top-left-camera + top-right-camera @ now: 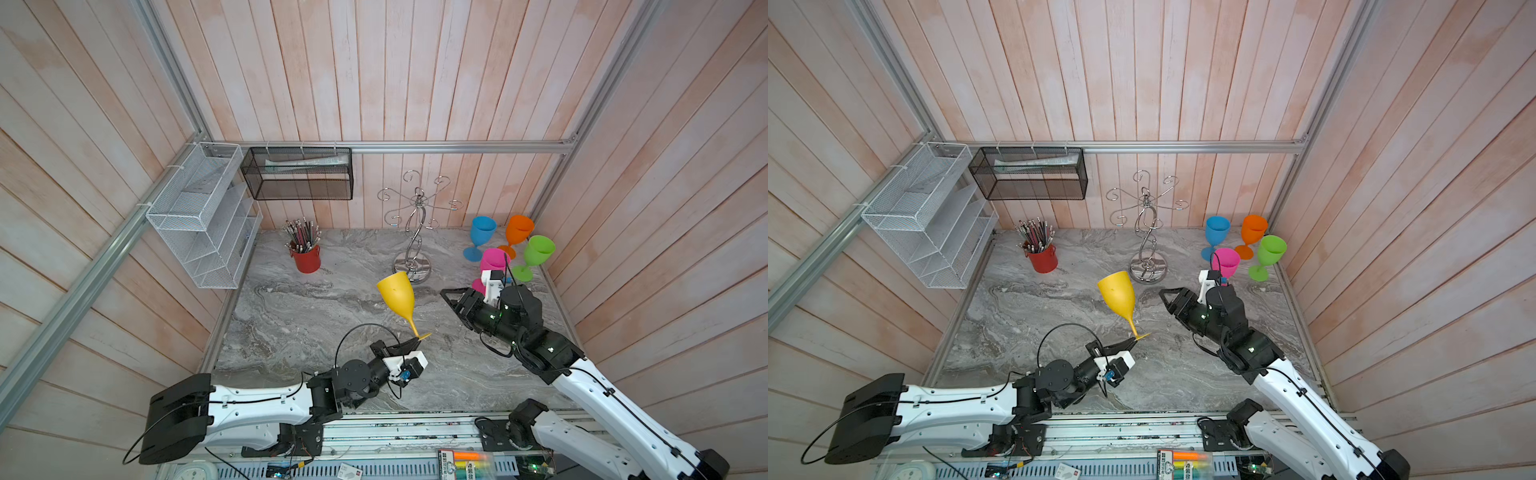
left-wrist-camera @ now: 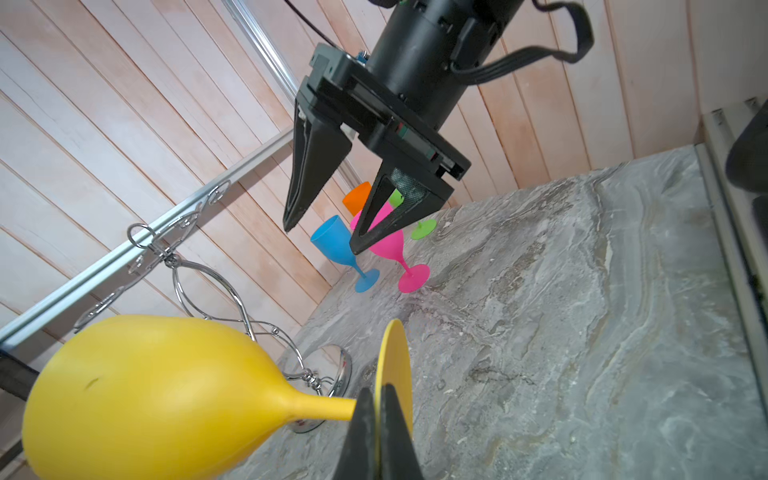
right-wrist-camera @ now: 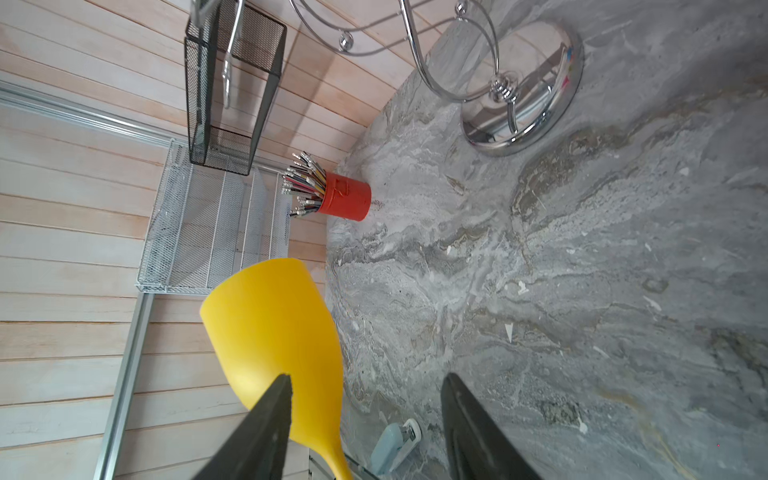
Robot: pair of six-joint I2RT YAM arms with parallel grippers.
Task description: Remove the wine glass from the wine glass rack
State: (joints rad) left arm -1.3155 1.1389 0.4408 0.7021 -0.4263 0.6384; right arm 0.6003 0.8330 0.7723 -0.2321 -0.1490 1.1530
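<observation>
Yellow wine glass [image 1: 397, 296] was tilted, its foot clamped in the left hand [image 1: 417, 340]; the right hand [image 1: 446, 298] hung just beside its bowl, fingers apart.

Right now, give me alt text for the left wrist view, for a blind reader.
The left end effector pinches the foot of a yellow wine glass, held above the marble table. Behind it stands the chrome wine glass rack; the open right end effector hangs before the blue glass, pink glass, orange glass and green glass.
</observation>
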